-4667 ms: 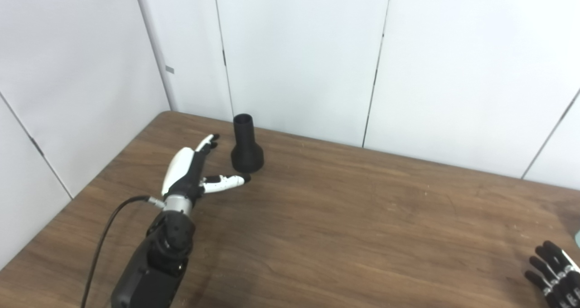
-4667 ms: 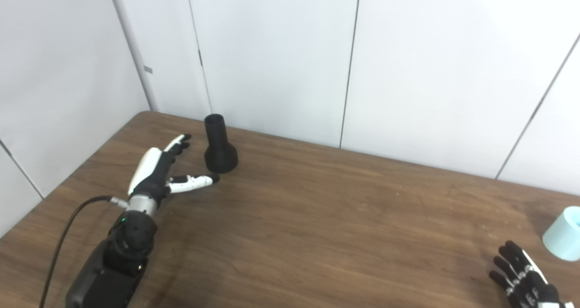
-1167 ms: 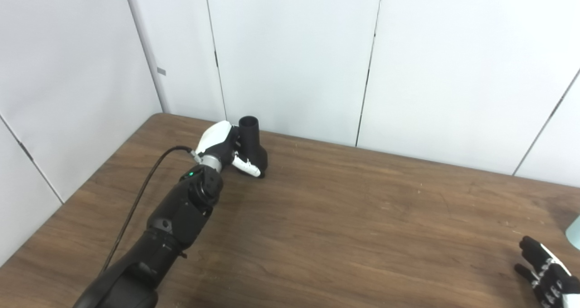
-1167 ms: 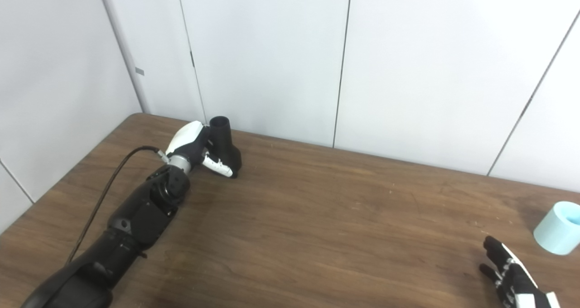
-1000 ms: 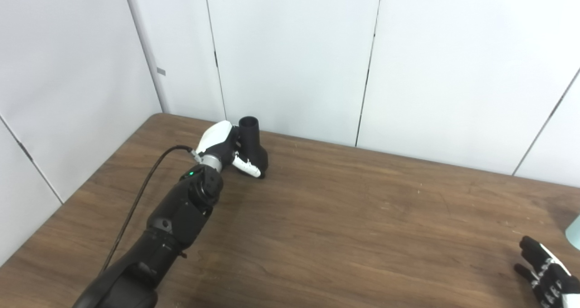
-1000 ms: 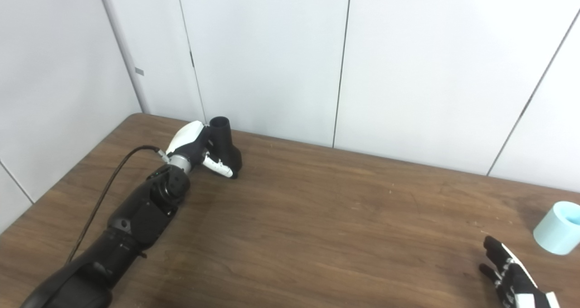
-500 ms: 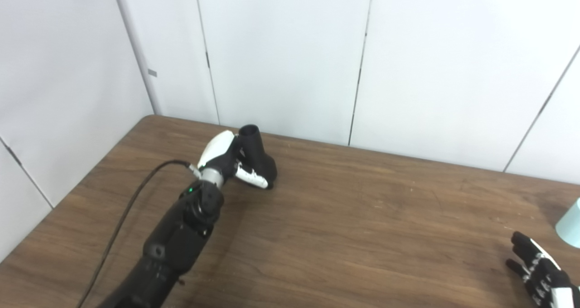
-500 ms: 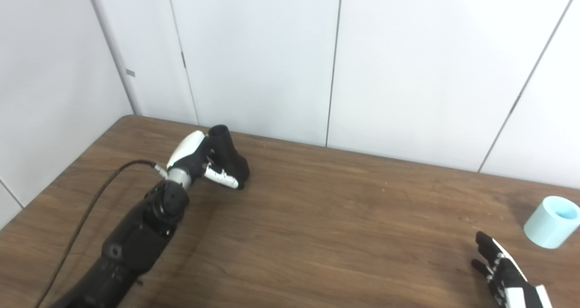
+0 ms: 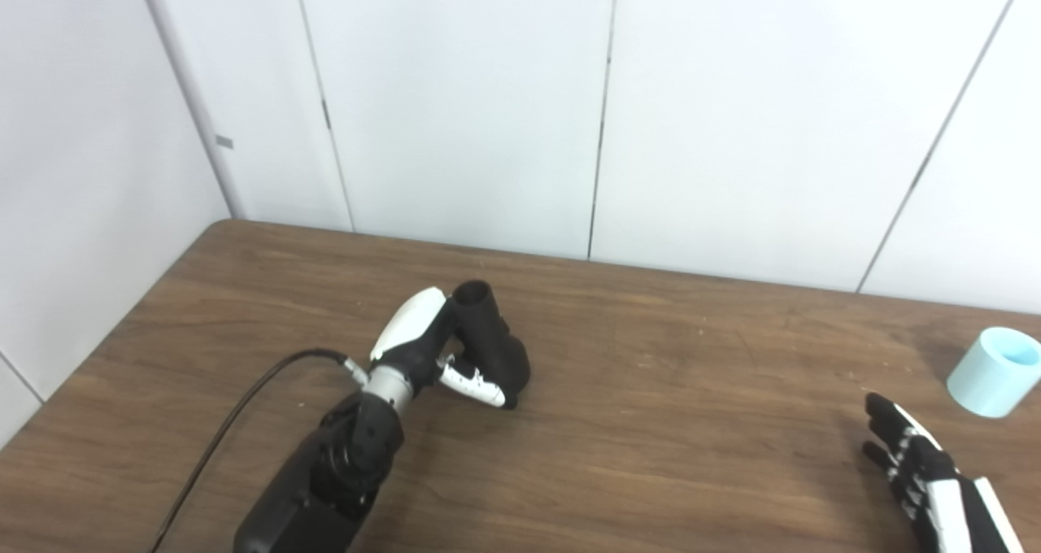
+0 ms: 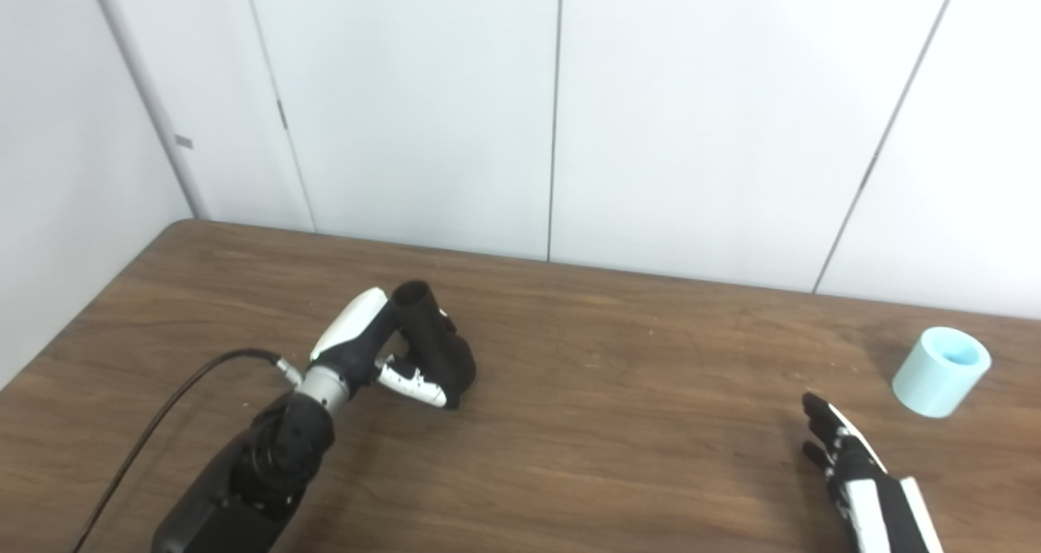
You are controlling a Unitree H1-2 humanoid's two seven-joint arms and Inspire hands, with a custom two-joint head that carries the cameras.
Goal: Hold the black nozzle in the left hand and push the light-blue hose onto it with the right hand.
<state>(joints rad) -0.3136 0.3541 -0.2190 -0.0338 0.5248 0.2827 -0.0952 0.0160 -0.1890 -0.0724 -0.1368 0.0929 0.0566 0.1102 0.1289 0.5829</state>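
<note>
The left hand (image 9: 423, 350) is now clamped on the nozzle (image 9: 492, 346), thumb across the flared base and fingers wrapped behind the neck. 4.7 s ago that hand was held open above the table beside the nozzle, which stood upright near the back wall. By about 0.5 s ago the fingers had closed around it. Since then the nozzle has come away from the wall toward the middle of the table (image 9: 651, 423), tilted so its narrow open end points up and slightly left. The camera has also swung right, so part of the apparent shift is the view, but the nozzle now sits clearly farther from the wall seam than it did. Whether its base is lifted or dragging on the wood I cannot tell.

The right hand (image 10: 854, 468) hovers low over the table at the right edge, fingers spread and holding nothing. It has crept forward over the past 1 s or so. The hose (image 10: 941, 372), a short light-blue tube, stands on end near the table's far right, just beyond those fingertips and not touched.

So the first half of the task looks done: the nozzle is gripped. The second half has not begun. The right hand most likely needs to reach the hose, grasp it, and carry it across to the nozzle's open end, and the 2 parts are well apart.
</note>
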